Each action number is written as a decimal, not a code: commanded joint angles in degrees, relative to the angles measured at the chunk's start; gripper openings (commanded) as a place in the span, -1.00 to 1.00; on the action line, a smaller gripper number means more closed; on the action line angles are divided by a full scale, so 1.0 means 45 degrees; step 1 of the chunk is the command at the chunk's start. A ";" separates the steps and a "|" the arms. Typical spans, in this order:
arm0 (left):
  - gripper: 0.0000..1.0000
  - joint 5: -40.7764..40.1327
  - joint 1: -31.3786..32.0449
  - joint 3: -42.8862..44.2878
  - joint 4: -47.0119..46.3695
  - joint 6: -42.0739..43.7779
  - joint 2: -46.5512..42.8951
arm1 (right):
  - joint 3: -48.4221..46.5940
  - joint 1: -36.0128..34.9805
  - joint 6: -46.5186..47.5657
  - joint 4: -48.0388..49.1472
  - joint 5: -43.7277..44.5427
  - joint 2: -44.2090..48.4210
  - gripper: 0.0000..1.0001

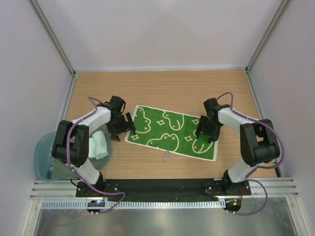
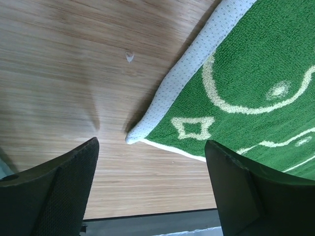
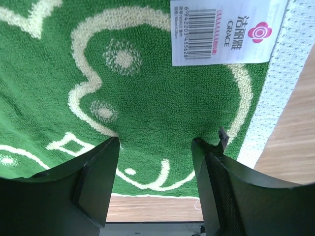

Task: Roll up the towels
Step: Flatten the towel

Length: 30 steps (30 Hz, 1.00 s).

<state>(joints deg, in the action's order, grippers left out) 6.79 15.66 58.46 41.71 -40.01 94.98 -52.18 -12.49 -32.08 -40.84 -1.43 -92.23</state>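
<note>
The green towel (image 1: 170, 132) with cream patches and white doodles lies flat in the middle of the table. It also shows in the left wrist view (image 2: 256, 73) and the right wrist view (image 3: 162, 98). My left gripper (image 1: 123, 129) is open and empty over the towel's left corner (image 2: 135, 135). My right gripper (image 1: 206, 135) is open (image 3: 155, 182), with its tips on or just above the towel's right part, near a white barcode label (image 3: 221, 29). The pale mint-blue towel (image 1: 98, 145) lies rolled up in the bin.
The translucent teal-grey bin (image 1: 47, 157) sits at the near left, beside the left arm. A small pale tag-like thing (image 1: 166, 156) lies on the wood at the towel's front edge. Walls close the table on three sides.
</note>
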 commanded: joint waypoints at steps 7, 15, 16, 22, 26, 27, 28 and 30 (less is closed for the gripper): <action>0.47 0.0328 0.0465 -0.0197 -0.1026 -0.0308 0.0612 | -0.2034 0.0178 -0.0021 0.0697 0.0666 -0.2082 0.35; 0.24 0.0347 0.0661 -0.0607 -0.1164 -0.0484 0.0379 | -0.3539 0.0217 0.0233 0.0346 0.1313 -0.2884 0.35; 0.22 0.0328 0.0680 -0.0665 -0.1203 -0.0503 0.0359 | -0.3618 0.0217 0.0407 0.0384 0.1372 -0.2981 0.35; 0.24 0.0192 0.0797 -0.0939 -0.1223 -0.0582 -0.0012 | -0.4166 0.0510 0.0800 0.0091 0.1723 -0.2964 0.34; 0.27 -0.0102 0.0817 -0.1115 -0.1164 -0.0699 -0.0500 | -0.3873 0.0588 0.0800 -0.0182 0.2074 -0.2127 0.34; 0.26 -0.0121 0.0855 -0.1193 -0.1164 -0.0738 -0.0578 | -0.3718 0.0608 0.0780 -0.0240 0.2134 -0.1891 0.34; 0.25 -0.0121 0.0894 -0.1251 -0.1145 -0.0757 -0.0715 | -0.3658 0.0627 0.0799 -0.0299 0.2173 -0.1695 0.34; 0.18 -0.0180 0.1012 -0.1369 -0.1145 -0.0796 -0.0774 | -0.3502 0.0627 0.0780 -0.0475 0.2251 -0.1130 0.34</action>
<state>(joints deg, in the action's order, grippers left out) 7.20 19.46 53.30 36.88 -43.07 93.25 -68.29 -9.93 -29.28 -42.15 6.13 -103.37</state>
